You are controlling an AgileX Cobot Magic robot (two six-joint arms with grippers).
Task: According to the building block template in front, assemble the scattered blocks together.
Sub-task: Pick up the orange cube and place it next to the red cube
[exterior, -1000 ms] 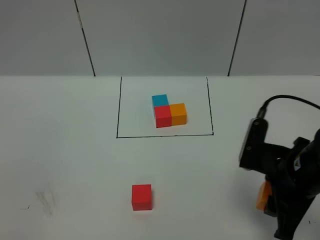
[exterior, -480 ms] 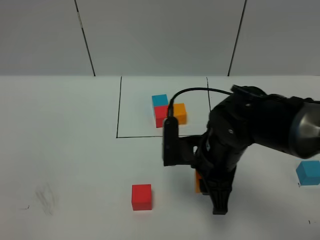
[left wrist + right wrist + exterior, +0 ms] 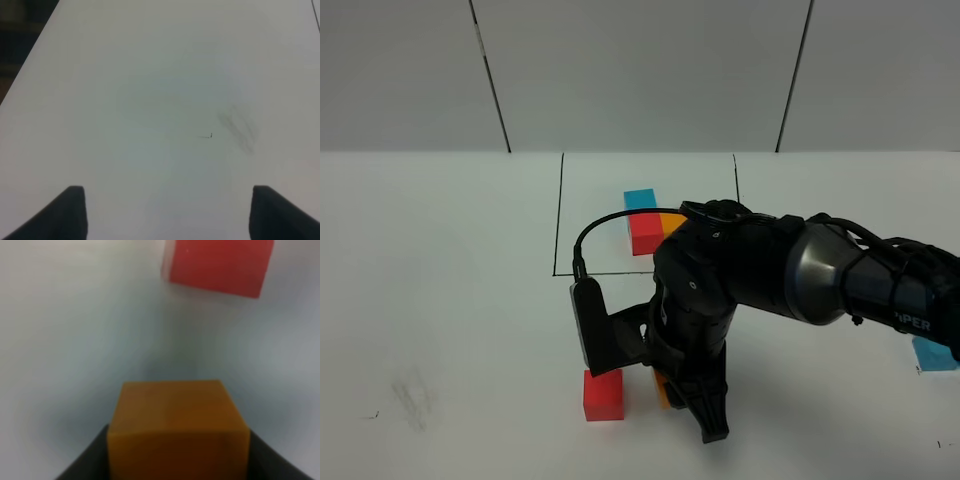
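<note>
White table (image 3: 440, 300), orange cube (image 3: 177, 427) in R end effector (image 3: 177, 460), beside red cube (image 3: 603, 394)

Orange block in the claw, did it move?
Yes. The orange block travelled left, from the view's right side to beside the red cube, which stayed put.

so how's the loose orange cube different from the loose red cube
The small matte orange cube is clamped in the right gripper; the small matte red cube sits free on the white table. In the high view the right arm hides most of the orange cube, while the red cube shows fully. Both are plain cubes of like size.
</note>
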